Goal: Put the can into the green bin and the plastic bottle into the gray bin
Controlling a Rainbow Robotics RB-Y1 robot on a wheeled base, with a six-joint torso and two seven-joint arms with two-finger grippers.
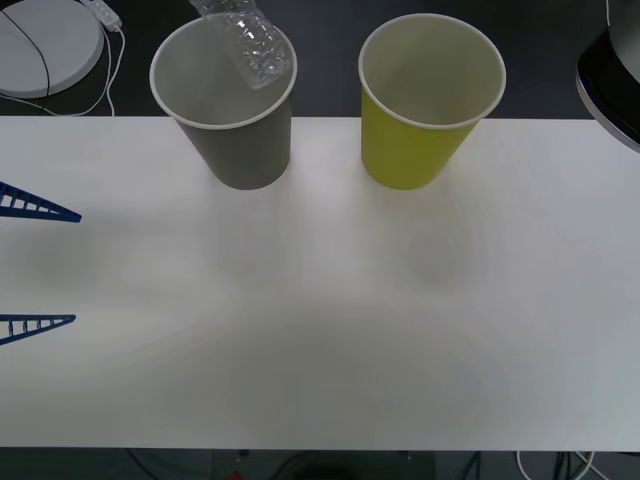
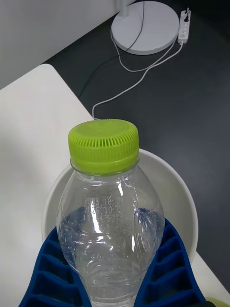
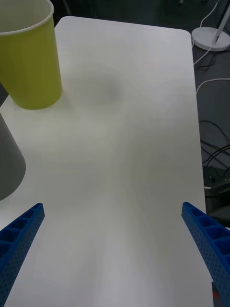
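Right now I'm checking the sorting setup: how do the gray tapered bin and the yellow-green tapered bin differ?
The gray tapered bin stands toward the robot's left; the yellow-green tapered bin stands toward its right. The right gripper holds the clear ribbed plastic bottle over the gray bin's mouth; nothing hangs over the yellow-green one. The left gripper waits open at the table's left edge. Both bins stand upright, same shape, with white rims.

It looked like a lab or test room rather than a home: a plain white rectangular surface (image 1: pixel 320 330) stood on dark gray flooring (image 2: pixel 191 96), with a round white lamp-stand base (image 2: pixel 145 26), a white power strip (image 2: pixel 184 25) and loose white cables (image 2: pixel 134 72) lying beside it, and more cables (image 3: pixel 213 144) trailing past the surface's edge.
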